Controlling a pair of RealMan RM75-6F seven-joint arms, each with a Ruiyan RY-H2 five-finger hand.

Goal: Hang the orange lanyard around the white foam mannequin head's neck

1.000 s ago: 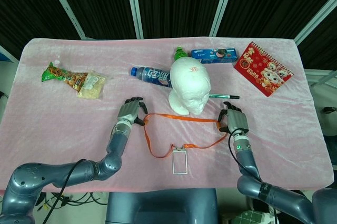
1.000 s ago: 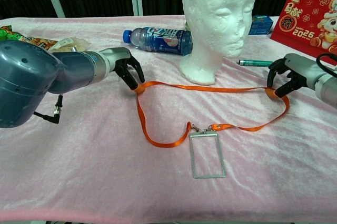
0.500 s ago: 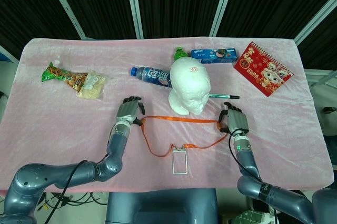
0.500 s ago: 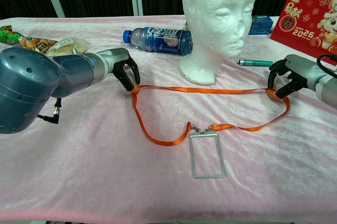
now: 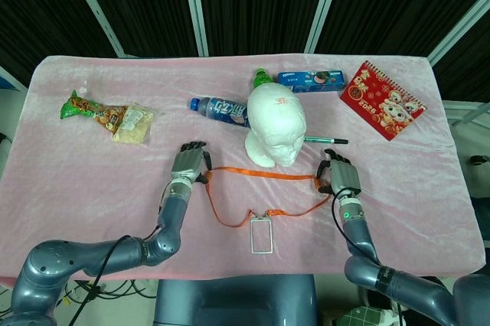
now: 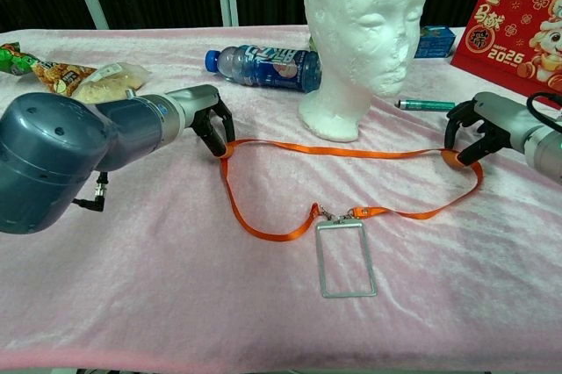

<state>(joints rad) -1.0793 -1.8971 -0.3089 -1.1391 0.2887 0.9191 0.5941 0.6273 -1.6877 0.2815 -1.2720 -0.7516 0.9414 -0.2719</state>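
The white foam mannequin head stands upright mid-table. In front of its base, the orange lanyard is stretched between my two hands, just above the cloth. Its lower loop lies on the cloth and ends at a clear badge holder. My left hand pinches the strap's left bend with its fingertips. At the right bend, my right hand pinches the strap the same way. No part of the strap touches the head.
Behind the head lie a blue drink bottle, a green-capped bottle, a cookie box and a pen. A red calendar stands at the back right. Snack bags lie at the back left. A pink cloth covers the table.
My left hand has shifted slightly left and away with the strap's end, drawing the top run of the lanyard straighter. The right hand has barely moved.
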